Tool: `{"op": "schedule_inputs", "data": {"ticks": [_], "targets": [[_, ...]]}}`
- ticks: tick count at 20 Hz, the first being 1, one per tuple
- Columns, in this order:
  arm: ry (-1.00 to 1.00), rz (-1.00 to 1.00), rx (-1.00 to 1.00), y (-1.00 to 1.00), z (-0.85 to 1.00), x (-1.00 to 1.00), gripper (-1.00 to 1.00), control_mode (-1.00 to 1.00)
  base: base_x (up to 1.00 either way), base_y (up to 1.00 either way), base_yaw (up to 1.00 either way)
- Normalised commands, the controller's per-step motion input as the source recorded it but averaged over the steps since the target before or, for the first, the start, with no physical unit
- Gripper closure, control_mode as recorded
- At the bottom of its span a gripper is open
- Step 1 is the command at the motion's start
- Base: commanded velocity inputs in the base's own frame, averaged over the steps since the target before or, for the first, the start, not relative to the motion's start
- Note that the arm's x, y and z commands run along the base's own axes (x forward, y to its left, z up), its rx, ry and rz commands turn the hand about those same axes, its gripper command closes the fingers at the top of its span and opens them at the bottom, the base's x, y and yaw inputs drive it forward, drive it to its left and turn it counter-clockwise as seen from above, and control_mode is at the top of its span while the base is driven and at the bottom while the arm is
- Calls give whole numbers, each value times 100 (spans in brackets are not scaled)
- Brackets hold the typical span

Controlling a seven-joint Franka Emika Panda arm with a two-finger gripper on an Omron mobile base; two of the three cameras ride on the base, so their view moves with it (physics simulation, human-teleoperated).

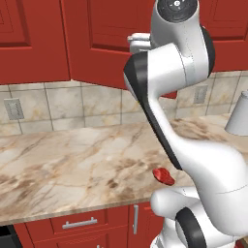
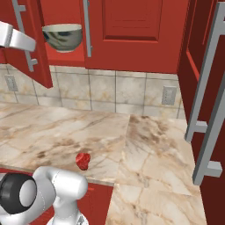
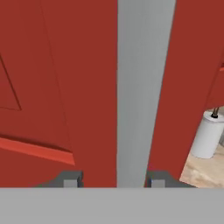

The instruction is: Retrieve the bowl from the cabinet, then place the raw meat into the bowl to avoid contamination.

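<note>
The bowl [image 2: 63,37] sits on the red shelf of the cabinet [image 2: 127,33], its left door swung open. From my wrist camera I see the gripper [image 3: 114,180] with its fingers spread either side of the door's silver handle [image 3: 142,87], not clamping it. The raw meat [image 2: 82,161] lies on the marble counter [image 2: 145,145] near the front edge.

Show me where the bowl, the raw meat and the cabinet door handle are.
bowl [image 2: 63,37]: right base view, on its patterned outer side.
raw meat [image 2: 82,161]: right base view, middle of the red lump.
cabinet door handle [image 3: 142,92]: hand view, middle of the silver bar.
</note>
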Motion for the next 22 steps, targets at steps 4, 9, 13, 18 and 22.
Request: {"op": "schedule_inputs", "data": {"ticks": [4,9,13,18,22], "targets": [[0,-3,0,0,0,-23,-100,-100,0,0,0],[0,-6,0,-1,0,-53,-100,-100,0,0,0],[-7,-1,12,-15,4,-73,-100,-100,0,0,0],[-2,4,31,-39,-6,-42,-100,-100,0,0,0],[-1,7,39,-41,-7,-35,-100,-100,0,0,0]]}}
